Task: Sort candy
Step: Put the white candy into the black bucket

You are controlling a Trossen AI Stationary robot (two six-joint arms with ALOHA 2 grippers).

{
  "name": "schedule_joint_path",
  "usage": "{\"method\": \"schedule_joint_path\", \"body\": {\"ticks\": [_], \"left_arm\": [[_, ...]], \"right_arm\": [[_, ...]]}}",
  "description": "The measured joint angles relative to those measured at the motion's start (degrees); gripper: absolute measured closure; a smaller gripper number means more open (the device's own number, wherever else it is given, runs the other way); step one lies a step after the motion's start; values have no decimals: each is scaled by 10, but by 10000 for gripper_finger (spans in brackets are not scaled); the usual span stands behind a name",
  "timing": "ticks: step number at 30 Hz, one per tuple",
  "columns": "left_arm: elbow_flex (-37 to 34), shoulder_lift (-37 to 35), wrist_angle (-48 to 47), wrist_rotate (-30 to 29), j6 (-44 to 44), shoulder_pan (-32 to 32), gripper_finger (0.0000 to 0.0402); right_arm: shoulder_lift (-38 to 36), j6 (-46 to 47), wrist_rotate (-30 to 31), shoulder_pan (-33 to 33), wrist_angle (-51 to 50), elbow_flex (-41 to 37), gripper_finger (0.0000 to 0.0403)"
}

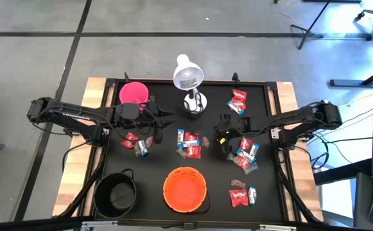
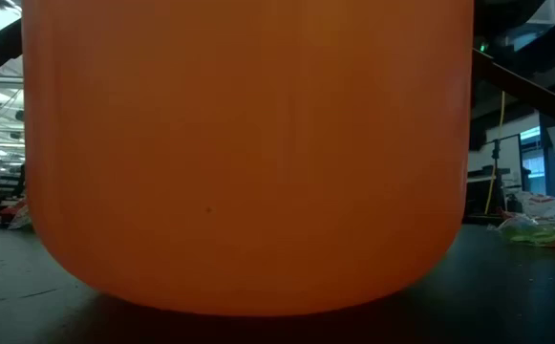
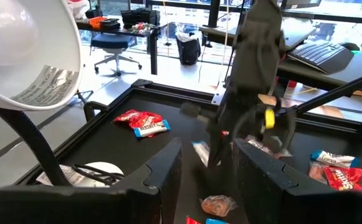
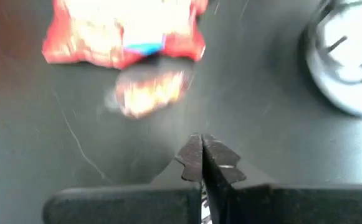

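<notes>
Your right gripper (image 4: 200, 155) is clenched tight: the two dark fingertips (image 4: 192, 152) have a small white-and-blue wrapped candy pinched between them. They hang over bare black tray (image 4: 280, 112), and just ahead of the tips lies a pale orange-white sweet (image 4: 148, 93), apart from them, with a red wrapper (image 4: 121, 34) touching it on the far side. A white round lamp base (image 4: 349, 56) sits off to one side of the fingers. Your left gripper (image 3: 207, 171) stands partly open, a plain gap between its fingers (image 3: 162, 168), and I see nothing gripped in it; a small pinkish sweet (image 3: 218, 204) lies on the tray in that gap, whether touching a finger I cannot tell. Beyond those fingers you look straight at the right arm (image 3: 255, 68), with red candy (image 3: 140, 121) farther off. From above, the candy (image 1: 189, 144) lies scattered on the tray between the two grippers, more beside the right gripper (image 1: 228, 136) and near the orange bowl (image 1: 185, 188). The left gripper (image 1: 155, 125) sits near the pink cup (image 1: 133, 94). The black pot (image 1: 115, 194) stands at the tray's near corner, and the lamp (image 1: 188, 76) stands at the tray's far side.
</notes>
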Motion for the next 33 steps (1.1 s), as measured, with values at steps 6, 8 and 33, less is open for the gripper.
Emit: {"method": "schedule_joint_path", "body": {"ticks": [6,8,33], "left_arm": [[0,25,20,0,28,0,271],[0,45,46,-2,44,0,271],[0,247,456,50,196,-5,119]], "right_arm": [[-89,13,-16,0,33,0,403],[-119,19,-41,0,69,1,403],[-127,77,-207,0,495,3,403]]}}
